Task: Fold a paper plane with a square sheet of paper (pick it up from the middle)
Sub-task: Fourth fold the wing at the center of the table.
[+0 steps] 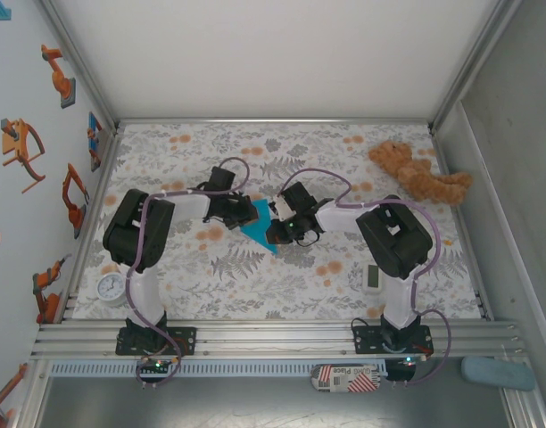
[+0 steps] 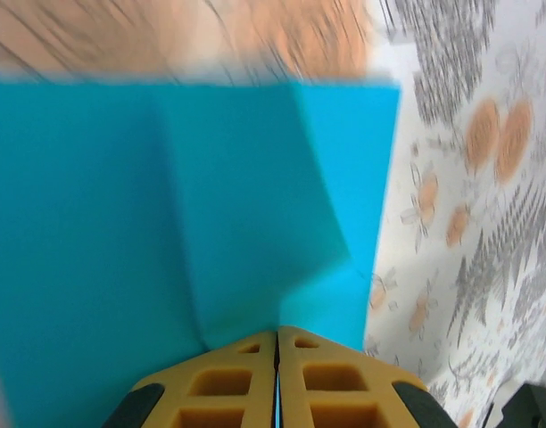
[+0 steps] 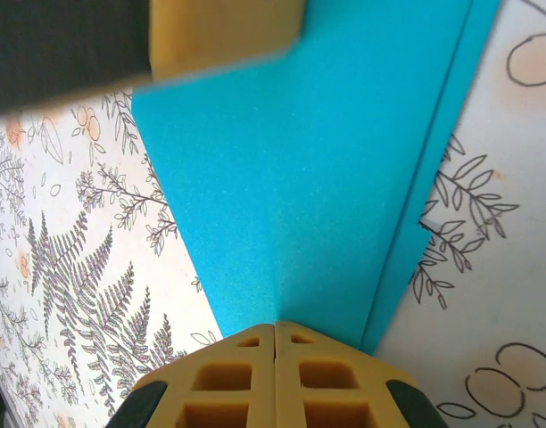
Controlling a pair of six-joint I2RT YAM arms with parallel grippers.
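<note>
The left gripper has its yellow fingers almost closed over the cyan-blue paper, with nothing between them. A round white dial sits well left of the paper. The paper is creased, with a folded flap on top, and in the overhead view it narrows to a point toward the arm bases. At the paper's right side the right gripper pinches its edge, fingers closed flat on it. Well right of the paper are a white timer and a brown teddy bear.
</note>
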